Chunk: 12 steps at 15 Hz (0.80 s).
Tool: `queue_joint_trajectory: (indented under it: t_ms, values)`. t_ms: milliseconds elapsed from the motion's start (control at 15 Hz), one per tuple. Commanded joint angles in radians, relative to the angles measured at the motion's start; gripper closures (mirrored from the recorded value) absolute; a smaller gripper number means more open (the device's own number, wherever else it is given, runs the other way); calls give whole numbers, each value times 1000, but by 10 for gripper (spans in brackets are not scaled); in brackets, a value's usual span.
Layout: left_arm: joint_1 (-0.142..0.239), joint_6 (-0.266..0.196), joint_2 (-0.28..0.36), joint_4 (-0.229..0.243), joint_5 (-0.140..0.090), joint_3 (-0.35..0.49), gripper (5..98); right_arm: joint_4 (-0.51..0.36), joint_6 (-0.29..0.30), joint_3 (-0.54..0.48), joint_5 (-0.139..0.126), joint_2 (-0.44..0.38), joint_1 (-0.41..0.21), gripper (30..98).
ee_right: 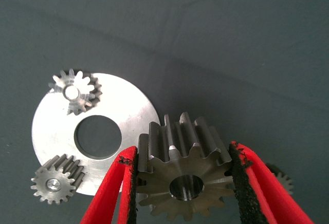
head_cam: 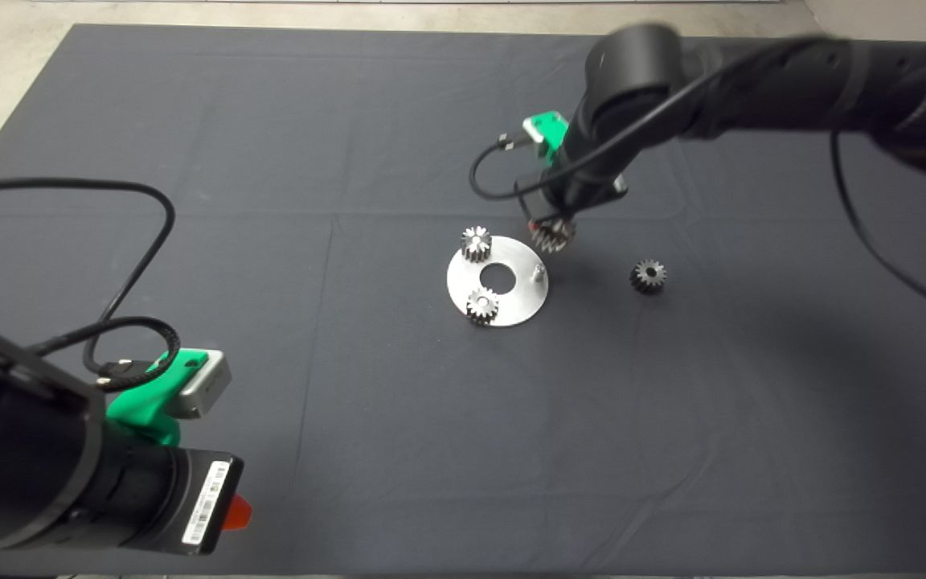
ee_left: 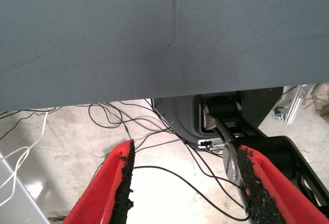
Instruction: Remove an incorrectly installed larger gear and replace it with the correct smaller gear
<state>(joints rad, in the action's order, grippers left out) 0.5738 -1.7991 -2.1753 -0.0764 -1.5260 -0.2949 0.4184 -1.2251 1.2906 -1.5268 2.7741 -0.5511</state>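
My right gripper [ee_right: 183,185] is shut on the larger gear [ee_right: 182,175], a thick dark-grey gear with coarse teeth and a small centre hole. In the head view that gear [head_cam: 553,235] hangs just past the far right rim of the round silver plate [head_cam: 511,310], close to a bare peg [head_cam: 538,273]. The smaller gear [head_cam: 648,276], dark with a wide hole, lies on the mat to the right of the plate; only its edge [ee_right: 282,179] peeks out behind a red finger. My left gripper [ee_left: 182,183] waits open at the lower left.
Two small silvery gears [head_cam: 476,243] [head_cam: 482,305] sit on pegs on the plate, which has a large centre hole [head_cam: 497,277]. The left wrist view shows the mat's edge, floor cables and the robot's base [ee_left: 241,126].
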Motion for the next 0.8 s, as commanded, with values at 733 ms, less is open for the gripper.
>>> queue_joint_trajectory:
  t_ms: [733]
  values:
    - [3, -6, -70, -3, -31, -7, 543, -104, -14, -237, -83, -614, 115, 911]
